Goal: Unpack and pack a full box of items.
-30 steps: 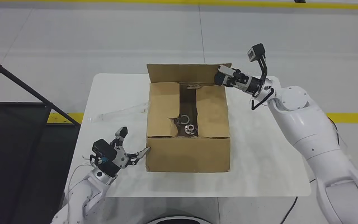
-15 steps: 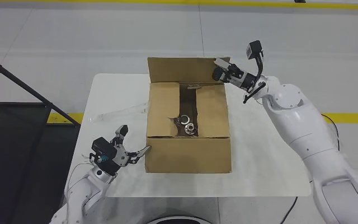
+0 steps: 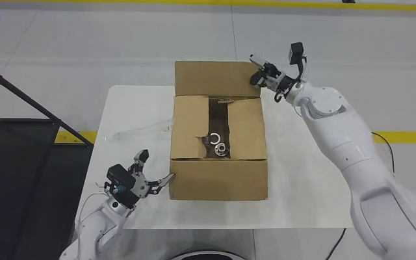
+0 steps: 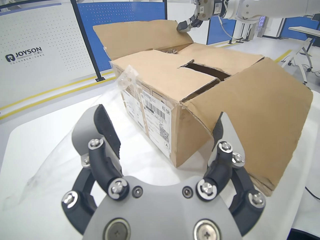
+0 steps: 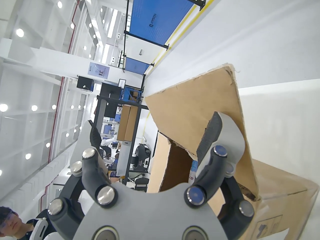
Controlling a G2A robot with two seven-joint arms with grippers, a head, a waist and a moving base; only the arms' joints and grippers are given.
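- Top view: the cardboard box (image 3: 247, 140) sits in the middle of the white counter (image 3: 130, 107).
- Its rear flap (image 3: 218, 79) stands up and its near flap (image 3: 218, 179) is folded outward toward the robot. The two inner flaps lie flat with a dark gap between them.
- Round metal parts (image 3: 218, 146) show inside that gap.
- A clear plastic strip (image 3: 140, 130) trails from the box's left side across the counter.
- The right claw (image 3: 260, 70) is at the far right corner of the rear flap. The left claw (image 3: 156, 166) hangs just off the box's near left corner, fingers spread and holding nothing.
- Left wrist view: the left claw (image 4: 165, 131) is wide open above the counter, aimed at the box's labelled near corner (image 4: 175, 131) and apart from it.
- The near flap slopes down beside one fingertip (image 4: 221, 126).
- The plastic strip (image 4: 125, 78) hangs crumpled from the box's top edge and runs down to the counter.
- Farther off, the right claw (image 4: 183, 6) is open, its lower finger touching the top corner of the rear flap (image 4: 140, 36).
- Right wrist view: the right claw (image 5: 153, 133) is spread open and grips nothing.
- One finger (image 5: 215, 131) lies against the raised rear flap (image 5: 195, 96), and the other stands clear in the air.
- The box body (image 5: 282, 178) lies beyond that flap.
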